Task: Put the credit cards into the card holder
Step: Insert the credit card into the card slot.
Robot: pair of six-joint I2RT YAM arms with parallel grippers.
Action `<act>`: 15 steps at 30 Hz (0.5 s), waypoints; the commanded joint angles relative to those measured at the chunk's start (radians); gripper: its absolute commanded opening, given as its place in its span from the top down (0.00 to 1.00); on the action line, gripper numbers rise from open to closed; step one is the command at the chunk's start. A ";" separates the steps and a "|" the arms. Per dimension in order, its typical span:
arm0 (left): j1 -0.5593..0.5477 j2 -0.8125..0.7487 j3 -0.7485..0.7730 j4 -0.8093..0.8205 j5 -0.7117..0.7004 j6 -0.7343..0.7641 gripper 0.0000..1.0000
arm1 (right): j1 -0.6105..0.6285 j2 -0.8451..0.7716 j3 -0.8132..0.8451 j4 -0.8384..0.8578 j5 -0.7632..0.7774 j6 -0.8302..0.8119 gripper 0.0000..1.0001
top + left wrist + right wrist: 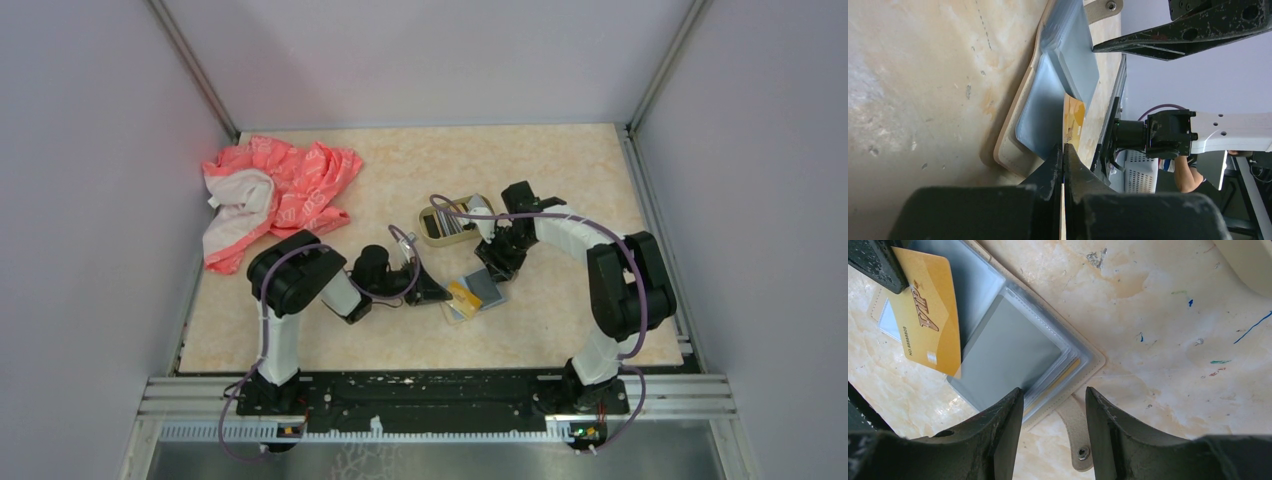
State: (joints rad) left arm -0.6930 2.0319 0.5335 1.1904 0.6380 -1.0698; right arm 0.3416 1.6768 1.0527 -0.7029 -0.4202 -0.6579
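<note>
The card holder point(480, 290) point(1008, 355) is a beige fold-out wallet with clear plastic sleeves, lying open on the table. My left gripper point(440, 293) point(1063, 152) is shut on a gold credit card point(462, 297) point(1073, 122) point(928, 315). The card's far end lies over the sleeves. My right gripper point(497, 262) point(1054, 395) is open at the holder's far corner, its left finger by the sleeve edges. The snap strap point(1075, 440) lies between its fingers. More credit cards point(455, 222) stand on edge in a small olive-rimmed tin point(432, 236).
A pink and white cloth point(275, 195) lies bunched at the back left. Grey walls close in the table on three sides. The tin sits just behind the right gripper. Pen marks dot the tabletop point(1198, 340).
</note>
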 commanded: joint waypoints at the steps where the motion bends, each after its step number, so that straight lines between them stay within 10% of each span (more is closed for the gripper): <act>1: 0.003 -0.024 0.026 -0.060 -0.014 0.012 1.00 | -0.006 -0.006 0.025 -0.004 -0.015 0.000 0.52; 15: 0.001 -0.025 0.083 -0.127 0.009 0.036 1.00 | -0.006 -0.016 0.025 -0.004 -0.022 0.000 0.51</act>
State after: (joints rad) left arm -0.6930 2.0052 0.5861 1.0916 0.6361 -1.0573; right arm 0.3416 1.6768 1.0527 -0.7033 -0.4210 -0.6579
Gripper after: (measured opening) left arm 0.007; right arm 0.486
